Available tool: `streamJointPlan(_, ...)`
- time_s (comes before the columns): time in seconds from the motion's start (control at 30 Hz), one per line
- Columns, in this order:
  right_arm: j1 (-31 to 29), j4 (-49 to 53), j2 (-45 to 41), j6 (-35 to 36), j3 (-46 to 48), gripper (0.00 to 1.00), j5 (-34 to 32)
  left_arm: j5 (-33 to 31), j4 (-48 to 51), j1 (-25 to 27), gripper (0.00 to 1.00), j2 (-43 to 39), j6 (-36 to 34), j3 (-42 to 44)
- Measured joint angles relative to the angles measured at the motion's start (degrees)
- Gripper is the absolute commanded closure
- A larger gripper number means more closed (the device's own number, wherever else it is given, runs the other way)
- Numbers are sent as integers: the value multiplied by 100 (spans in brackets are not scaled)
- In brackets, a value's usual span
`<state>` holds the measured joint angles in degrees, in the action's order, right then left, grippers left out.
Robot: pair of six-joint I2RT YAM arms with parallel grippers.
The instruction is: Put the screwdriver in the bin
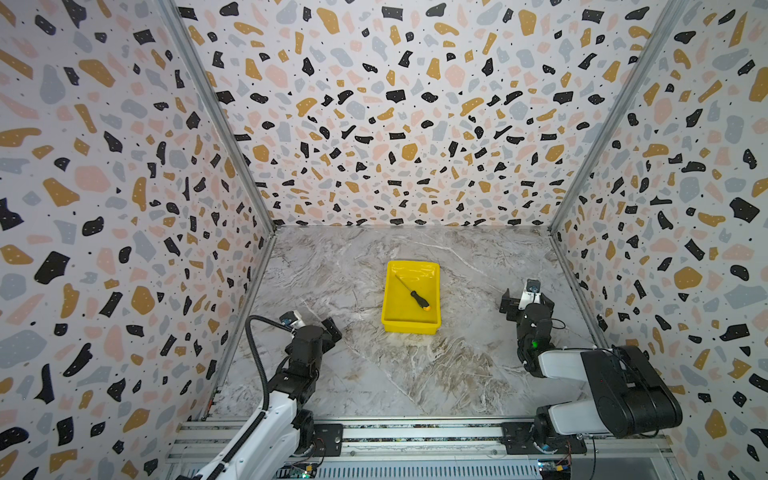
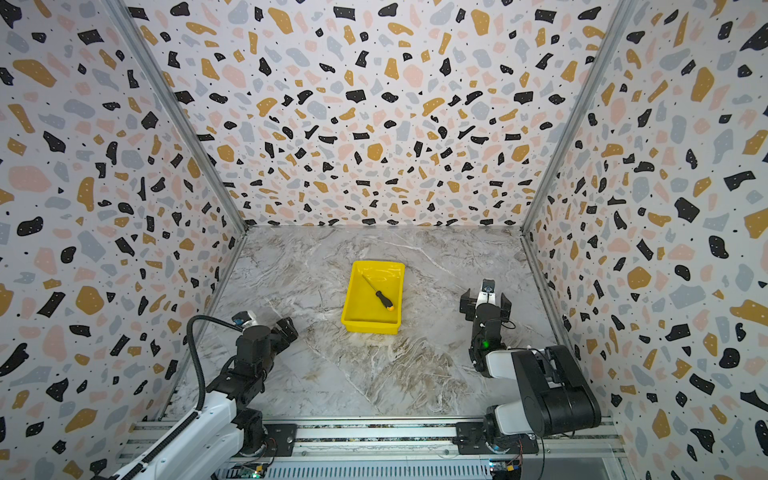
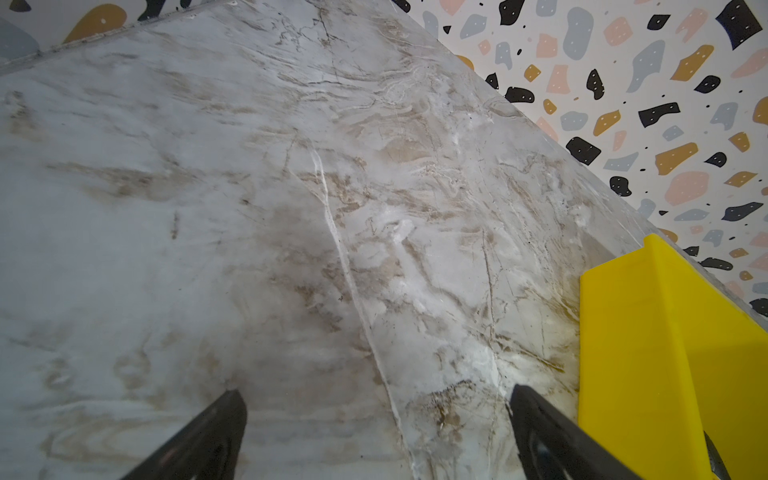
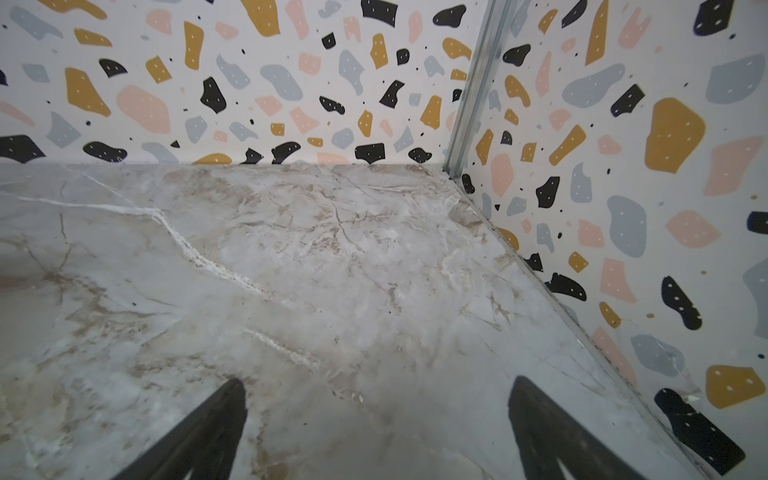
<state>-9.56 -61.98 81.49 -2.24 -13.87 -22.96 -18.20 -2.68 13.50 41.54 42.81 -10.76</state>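
Note:
The yellow bin point(image 1: 410, 326) point(image 2: 370, 327) stands near the middle of the marble table in both top views. The screwdriver point(image 1: 417, 296) point(image 2: 382, 298) lies slantwise on the bin's floor, its thin shaft pointing to the far left and its orange-capped black handle to the near right. My left gripper point(image 1: 330, 330) point(image 2: 286, 328) point(image 3: 376, 392) hovers low, near-left of the bin, open and empty; the left wrist view shows the bin's outer wall point(image 3: 631, 353) beside one finger. To the bin's right, my right gripper point(image 1: 524, 302) point(image 2: 485, 306) point(image 4: 378, 381) is open and empty over bare table.
Terrazzo-patterned walls point(image 1: 124, 208) enclose the table on the left, back and right; the right wall point(image 4: 623, 208) runs close beside my right gripper. A metal rail point(image 1: 415, 432) carrying both arm bases runs along the near edge.

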Motion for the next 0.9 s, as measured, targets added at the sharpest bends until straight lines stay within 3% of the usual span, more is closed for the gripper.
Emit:
streamJointPlan(0.53,83,-737,114,125,249,1,549,-28,-2,0,0,111,26,0)
streamJointPlan(0.7,103,-1423,393,195,527,1,719,-254,4,0,0,415,166,-81)
streamJointPlan(0.9,105,-1427,498,219,516,1,796,-472,-48,0,0,887,-26,-568)
